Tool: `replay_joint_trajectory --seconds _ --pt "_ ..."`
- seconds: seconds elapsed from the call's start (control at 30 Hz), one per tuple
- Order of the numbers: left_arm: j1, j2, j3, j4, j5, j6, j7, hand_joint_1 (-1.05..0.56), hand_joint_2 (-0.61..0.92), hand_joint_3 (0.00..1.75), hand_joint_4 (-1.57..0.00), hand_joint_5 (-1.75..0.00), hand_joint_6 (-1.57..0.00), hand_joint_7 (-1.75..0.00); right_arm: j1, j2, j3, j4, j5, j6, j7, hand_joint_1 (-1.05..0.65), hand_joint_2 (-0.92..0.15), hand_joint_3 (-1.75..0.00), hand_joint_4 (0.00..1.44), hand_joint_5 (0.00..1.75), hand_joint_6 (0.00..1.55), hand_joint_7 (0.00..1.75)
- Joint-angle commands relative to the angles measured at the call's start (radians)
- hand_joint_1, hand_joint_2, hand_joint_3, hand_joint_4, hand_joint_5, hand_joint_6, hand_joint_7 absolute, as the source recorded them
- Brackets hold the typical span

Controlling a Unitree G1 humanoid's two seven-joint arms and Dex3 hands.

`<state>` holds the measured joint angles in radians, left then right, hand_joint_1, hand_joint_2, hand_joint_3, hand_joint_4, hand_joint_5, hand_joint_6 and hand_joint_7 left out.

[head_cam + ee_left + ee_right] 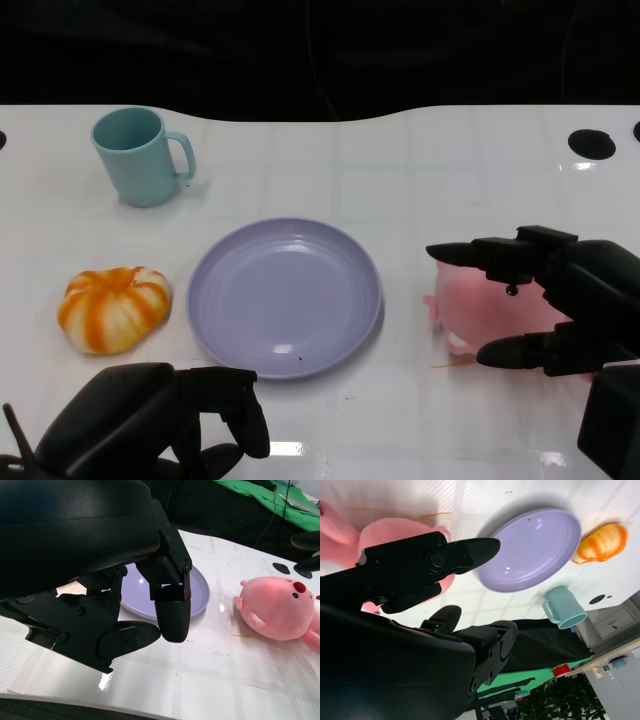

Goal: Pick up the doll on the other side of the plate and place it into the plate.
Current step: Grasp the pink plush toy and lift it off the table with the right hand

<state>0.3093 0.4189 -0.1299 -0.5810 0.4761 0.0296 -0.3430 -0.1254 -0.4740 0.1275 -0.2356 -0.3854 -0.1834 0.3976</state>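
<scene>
Pink doll (490,305) lying on its side on the white table (420,170), at three o'clock from the purple plate (285,296), just beside its rim but apart from it. Hovered over by the right hand (560,300), fingers spread wide but not yet around the plush body, apparently poised to close; firm contact impossible to confirm, so judged not yet grasped. Placed thus probably so the soft body can be squeezed across its width. Left hand (150,425) parked at seven o'clock from the plate, fingers curled inward, holding nothing. Orange pumpkin toy (113,308) at nine o'clock, teal mug (140,155) near eleven o'clock, both untouched.
</scene>
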Motion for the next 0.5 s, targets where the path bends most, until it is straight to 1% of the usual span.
replay_joint_trajectory --seconds 0.03,0.1,0.13,0.17,0.27,0.37,0.5 --pt "-0.001 0.005 -0.006 -0.007 0.007 0.007 -0.007 -0.19 0.71 0.71 -0.70 -1.45 -0.77 -1.06 -0.021 -0.042 -0.024 -0.030 -0.041 0.023 -0.001 -0.64 -0.92 -0.07 0.00 0.58 0.22 0.03" --pt "-0.002 0.005 -0.007 -0.006 0.008 0.007 -0.007 -0.20 0.71 0.71 -0.70 -1.45 -0.77 -1.06 -0.023 -0.048 -0.024 -0.036 -0.053 0.032 0.001 -0.64 -0.92 -0.06 0.00 0.55 0.21 0.02" --pt "-0.003 0.005 -0.007 -0.004 0.006 0.009 -0.007 -0.20 0.71 0.71 -0.70 -1.44 -0.77 -1.06 -0.032 -0.060 -0.021 -0.045 -0.069 0.051 0.014 -0.64 -0.92 -0.06 0.00 0.55 0.21 0.02" --pt "-0.004 0.005 -0.007 -0.002 0.004 0.010 -0.009 -0.20 0.71 0.71 -0.70 -1.44 -0.77 -1.06 -0.043 -0.071 -0.018 -0.054 -0.086 0.073 0.031 -0.65 -0.92 -0.05 0.00 0.47 0.19 0.02" --pt "-0.007 0.008 -0.008 0.002 0.006 0.007 -0.008 -0.20 0.71 0.71 -0.71 -1.43 -0.77 -1.06 -0.084 -0.097 -0.004 -0.070 -0.126 0.143 0.092 -0.68 -0.92 -0.04 0.00 0.38 0.17 0.01" --pt "-0.006 0.005 -0.010 0.002 0.006 0.007 -0.006 -0.20 0.71 0.71 -0.71 -1.43 -0.77 -1.06 -0.130 -0.116 0.017 -0.041 -0.159 0.171 0.127 -0.71 -0.91 -0.02 0.00 0.37 0.17 0.01" --pt "-0.005 0.007 -0.013 0.000 0.009 0.008 -0.006 -0.20 0.71 0.70 -0.71 -1.43 -0.77 -1.06 -0.179 -0.128 0.050 0.017 -0.209 0.179 0.144 -0.74 -0.90 -0.01 0.00 0.37 0.19 0.02"
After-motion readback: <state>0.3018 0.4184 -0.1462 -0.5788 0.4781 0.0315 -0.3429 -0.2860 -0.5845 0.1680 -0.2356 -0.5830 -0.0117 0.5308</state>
